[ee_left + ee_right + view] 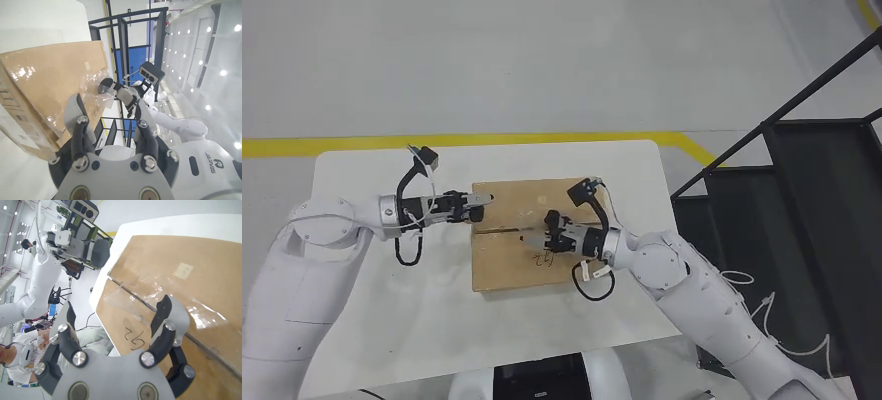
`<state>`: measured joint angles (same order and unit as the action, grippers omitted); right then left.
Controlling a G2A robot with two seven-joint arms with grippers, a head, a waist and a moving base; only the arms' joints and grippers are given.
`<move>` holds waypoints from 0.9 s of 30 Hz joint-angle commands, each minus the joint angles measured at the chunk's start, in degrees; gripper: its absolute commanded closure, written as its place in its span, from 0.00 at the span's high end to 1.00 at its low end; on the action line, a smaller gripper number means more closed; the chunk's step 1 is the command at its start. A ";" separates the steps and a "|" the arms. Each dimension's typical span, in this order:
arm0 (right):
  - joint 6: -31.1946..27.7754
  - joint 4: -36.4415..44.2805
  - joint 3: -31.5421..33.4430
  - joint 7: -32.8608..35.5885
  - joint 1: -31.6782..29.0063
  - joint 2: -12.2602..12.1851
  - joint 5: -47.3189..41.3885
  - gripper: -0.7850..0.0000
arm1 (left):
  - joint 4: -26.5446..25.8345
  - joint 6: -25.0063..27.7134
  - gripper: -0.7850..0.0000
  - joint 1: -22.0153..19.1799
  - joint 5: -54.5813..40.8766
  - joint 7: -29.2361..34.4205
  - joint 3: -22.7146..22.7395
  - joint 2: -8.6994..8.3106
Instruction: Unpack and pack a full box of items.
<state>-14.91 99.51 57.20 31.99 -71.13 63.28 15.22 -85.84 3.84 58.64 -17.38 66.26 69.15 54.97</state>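
The box [507,265] has its flaps shut, so what lies inside is hidden; the right gripper [545,241] covers part of its middle seam.

Box [507,265] rests on the table [542,165], near its middle

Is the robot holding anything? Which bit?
Nothing. Both the left gripper and right gripper are open at the closed brown cardboard box, gripping neither it nor its clear tape.

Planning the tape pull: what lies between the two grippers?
The box's closed top, with crinkled clear tape along its seam; top and left wrist views show it.
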 commanded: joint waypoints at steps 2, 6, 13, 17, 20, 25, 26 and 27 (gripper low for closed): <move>0.13 -0.29 -1.38 0.01 1.57 0.47 0.05 1.00 | -0.11 -0.19 1.00 0.80 0.70 -0.41 0.78 -0.25; 1.34 -1.45 -2.81 0.38 3.06 0.91 2.01 1.00 | -0.43 -0.33 1.00 1.35 1.61 -1.17 1.80 -0.52; 2.63 -2.36 -3.75 0.96 3.79 1.28 4.28 0.00 | -0.30 -0.85 1.00 2.06 3.53 -1.75 3.41 -1.02; 1.88 -2.61 -3.58 1.15 3.83 1.39 3.68 0.00 | 0.46 -0.81 1.00 2.60 6.80 -2.50 3.58 -1.30; 1.75 -2.81 -2.99 1.02 3.59 1.35 3.54 0.00 | 1.82 -0.29 1.00 2.88 8.60 -3.37 2.99 -1.30; 0.92 -2.59 -1.75 1.09 3.13 1.21 3.21 0.00 | 5.32 0.83 1.00 2.32 9.46 -4.19 0.99 -0.92; 0.69 -2.39 -1.49 1.10 3.03 1.17 3.29 0.00 | 6.14 1.30 1.00 1.91 9.52 -4.29 0.37 -0.77; 0.32 -2.07 -1.16 0.96 2.94 1.13 3.28 0.00 | 7.18 2.00 1.00 1.48 9.45 -4.44 -0.32 -0.58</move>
<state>-14.27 97.16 55.73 33.07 -68.11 64.45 18.46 -79.77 5.17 60.57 -7.88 61.95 69.57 54.21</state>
